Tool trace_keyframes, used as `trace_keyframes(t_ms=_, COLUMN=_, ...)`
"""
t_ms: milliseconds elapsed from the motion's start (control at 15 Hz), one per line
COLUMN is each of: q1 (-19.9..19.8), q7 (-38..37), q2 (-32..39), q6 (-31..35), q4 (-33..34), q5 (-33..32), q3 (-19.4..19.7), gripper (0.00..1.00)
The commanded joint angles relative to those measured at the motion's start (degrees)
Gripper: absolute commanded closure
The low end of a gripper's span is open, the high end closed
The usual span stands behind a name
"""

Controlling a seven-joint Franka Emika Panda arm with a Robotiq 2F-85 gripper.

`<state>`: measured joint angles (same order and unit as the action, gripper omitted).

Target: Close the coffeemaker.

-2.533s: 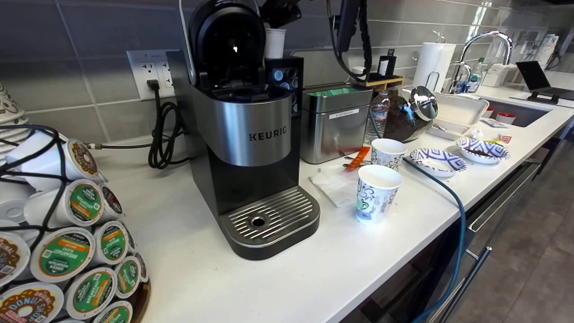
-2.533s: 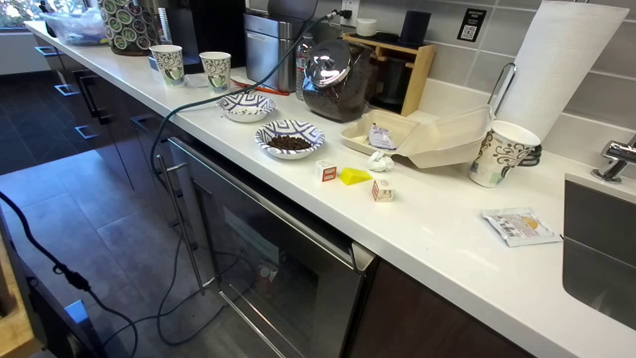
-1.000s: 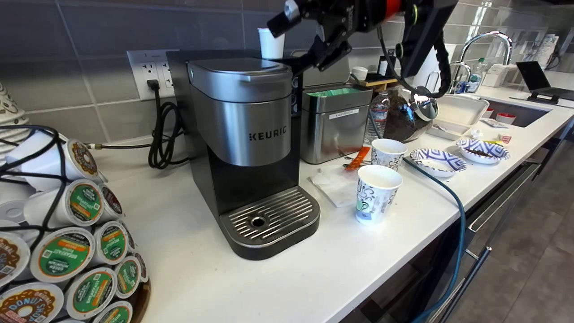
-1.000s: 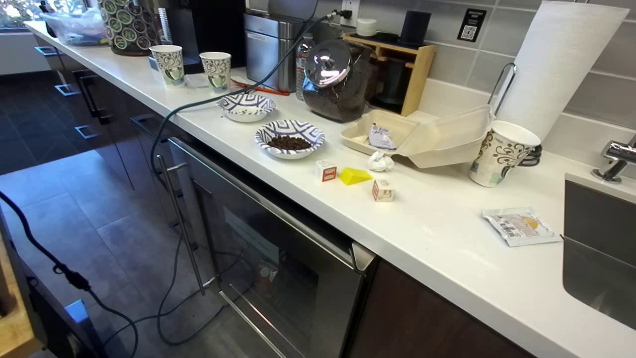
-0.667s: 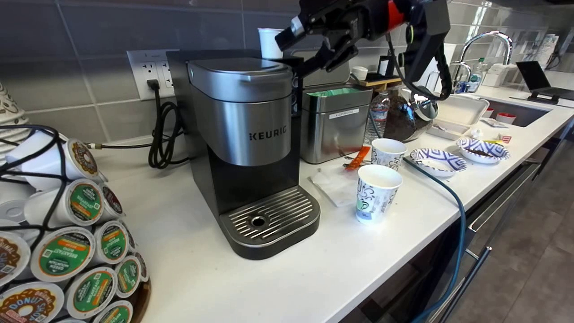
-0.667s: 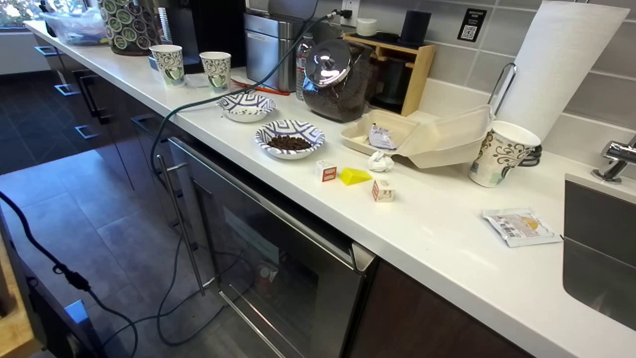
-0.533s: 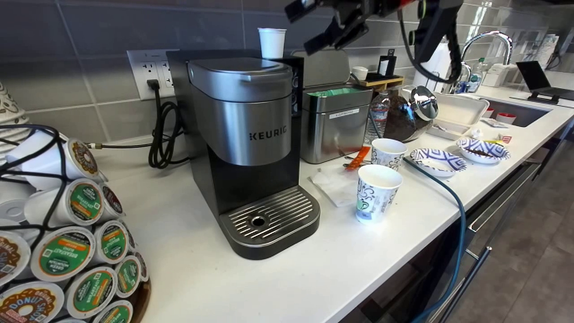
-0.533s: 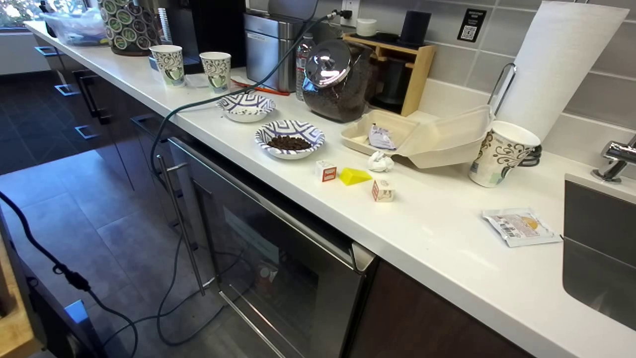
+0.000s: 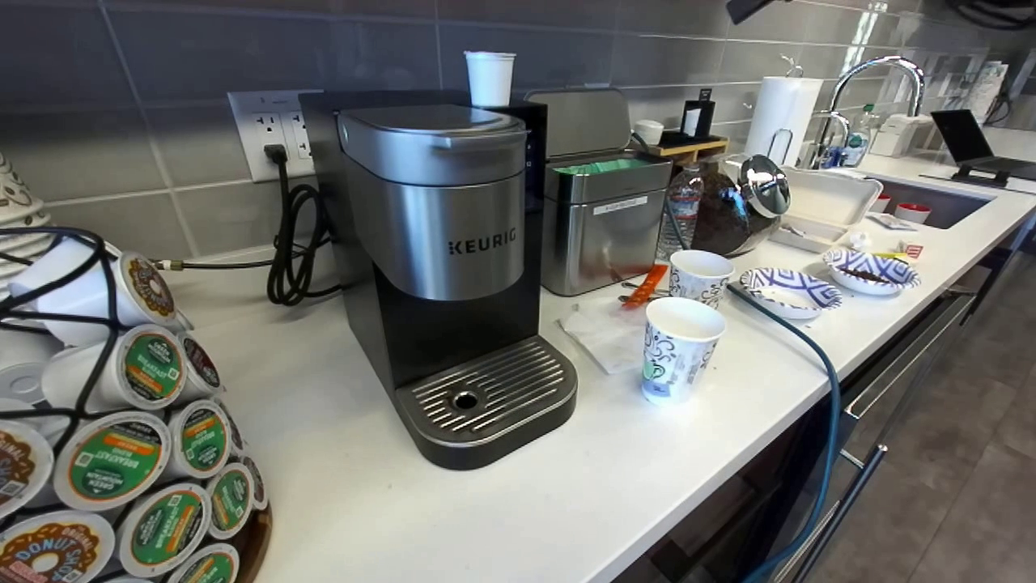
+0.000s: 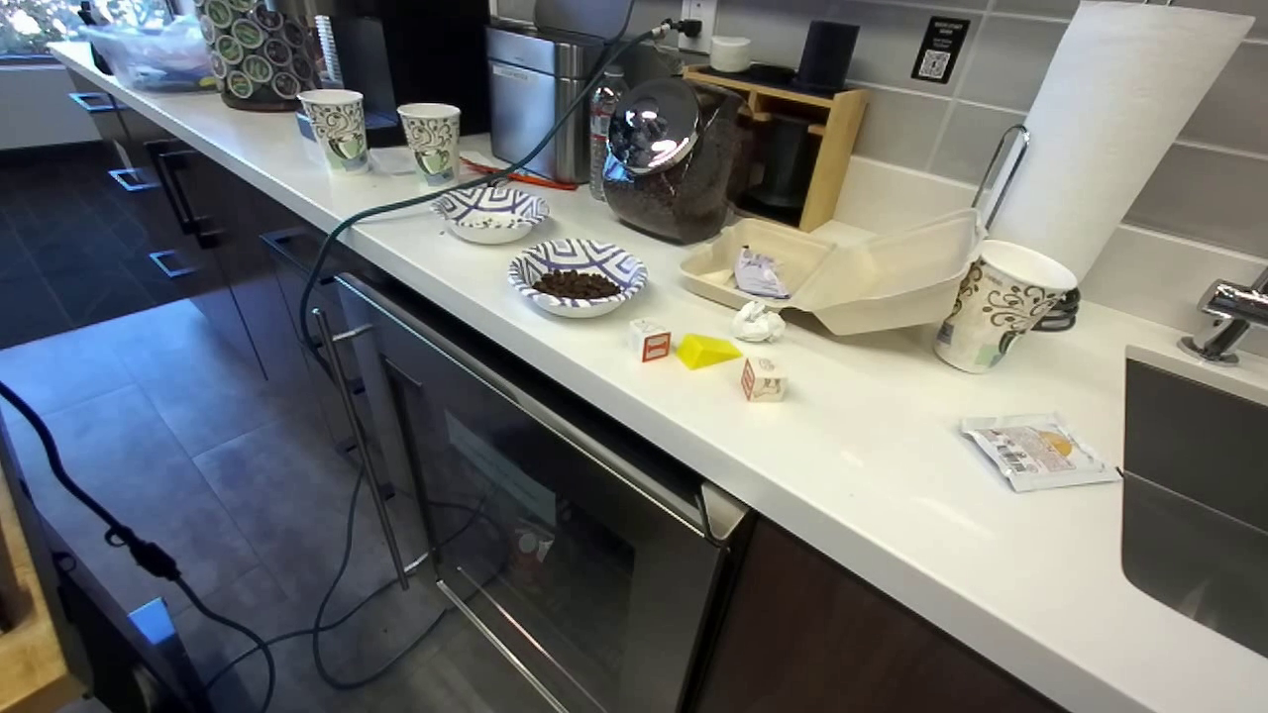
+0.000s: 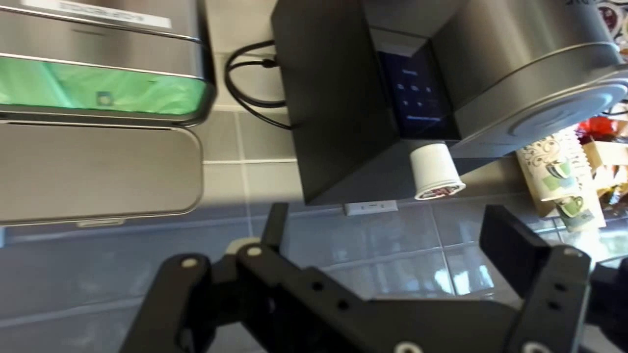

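The coffeemaker (image 9: pixel 453 243) is standing upright on the white table (image 9: pixel 364 518), just in front of the tiled wall (image 9: pixel 210 48), its lid (image 9: pixel 433 146) lying level and closed. A white pod (image 9: pixel 490 78) is resting on top of the machine, above the control panel (image 11: pixel 417 95) (the wrist view is turning it upside down, printed end lowest). The end effector (image 11: pixel 392 233) is holding nothing, its two fingers (image 11: pixel 277 223) standing wide apart; in an exterior view a dark fingertip (image 9: pixel 746 8) is showing at the top edge, well apart from the coffeemaker. Just beside the machine, a steel bin (image 9: pixel 603 235) is standing with its cover (image 9: pixel 588 121) raised and green liner (image 9: pixel 600 166) showing. Two patterned paper cups (image 9: pixel 681 356) are standing near the drip tray (image 9: pixel 502 380), a white napkin (image 9: pixel 599 334) lying between them and the machine. Farther along, a bottle (image 9: pixel 686 202), a clear jar (image 10: pixel 664 198) and two bowls (image 10: pixel 490 228) are sitting on the table, one holding beans (image 10: pixel 577 284). On the other side, a wire rack (image 9: pixel 77 413) is carrying coffee pods (image 9: pixel 113 456).
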<state>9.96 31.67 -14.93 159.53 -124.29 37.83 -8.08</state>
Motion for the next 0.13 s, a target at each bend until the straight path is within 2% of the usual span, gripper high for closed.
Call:
trace_keyframes(t_ms=0, q1=-4.39, q7=-5.31, q2=-14.44, q6=3.19, q4=-12.64, q5=-5.76, q3=-1.68, gripper=0.0)
trace_keyframes(t_ms=67, q1=-2.56, q7=-2.42, q2=-6.43, q6=1.08, q4=-5.33, q5=-3.68, q3=-0.37, gripper=0.0)
